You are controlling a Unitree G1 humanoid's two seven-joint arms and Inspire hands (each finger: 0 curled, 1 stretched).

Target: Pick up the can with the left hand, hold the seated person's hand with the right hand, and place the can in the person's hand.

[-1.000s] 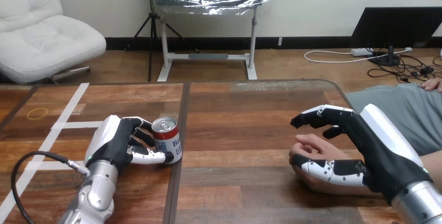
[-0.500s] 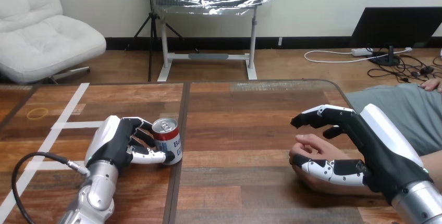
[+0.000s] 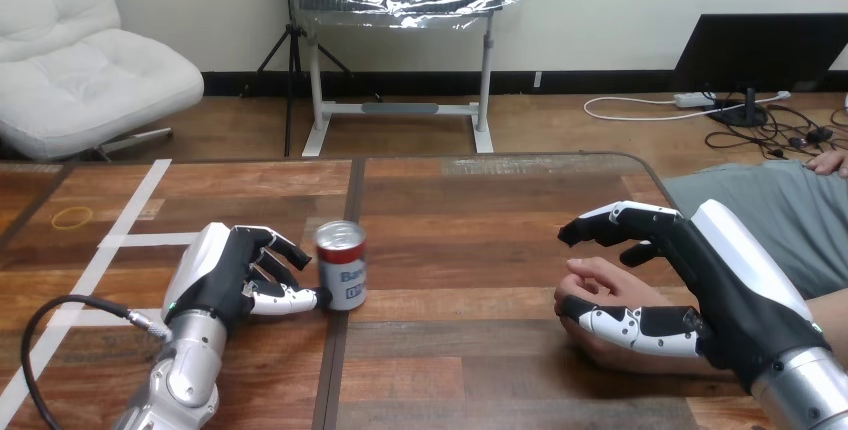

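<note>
Can [image 3: 341,266] stands upright on the worktop [image 3: 470,230], left of centre, on the dark seam between two boards. My left robot hand [image 3: 228,272] rests on the worktop just beside it, on the can's left. Its fingers [image 3: 285,248] are loosely bent and stop short of the can's side; its thumb [image 3: 290,299] reaches to the can's base, tip touching or nearly so. Finding: released, nothing grasped. My right robot hand [image 3: 720,280] is at the right side, well apart from the can. The person's hand [image 3: 598,285] lies on the worktop between that robot hand's arched fingers above and its thumb along the near side. Those fingers are clear of the person's hand. Finding: not clasped.
</note>
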